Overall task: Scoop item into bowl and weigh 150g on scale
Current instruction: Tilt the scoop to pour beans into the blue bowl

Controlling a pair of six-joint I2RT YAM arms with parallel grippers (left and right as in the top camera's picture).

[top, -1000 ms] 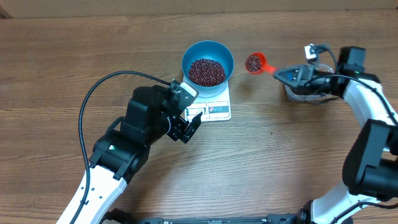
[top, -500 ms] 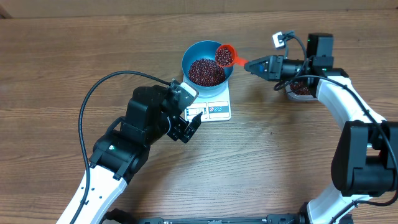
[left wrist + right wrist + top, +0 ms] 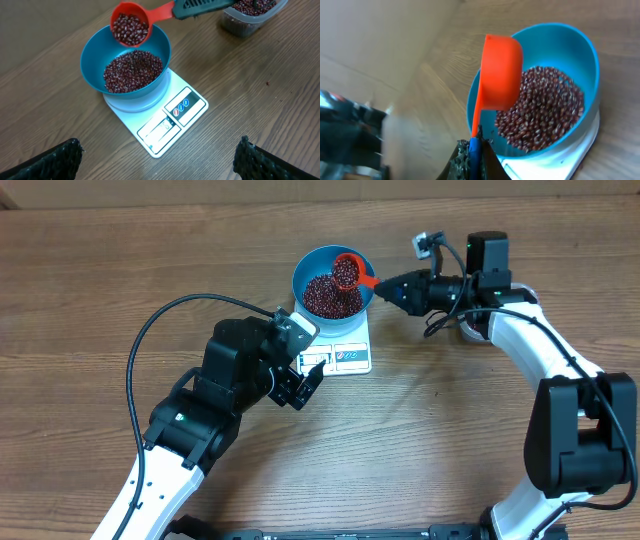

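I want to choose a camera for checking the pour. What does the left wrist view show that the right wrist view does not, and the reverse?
Only the left wrist view: the beans inside the red scoop, the scale with its display panel, the clear tub and the open left gripper. Only the right wrist view: the scoop's underside and its blue handle end in the right gripper. Both: the scoop held over the blue bowl of beans on the scale.

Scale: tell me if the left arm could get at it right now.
Probably yes: the open left end effector hangs beside the scale, nothing between them; only the bowl sits on it.
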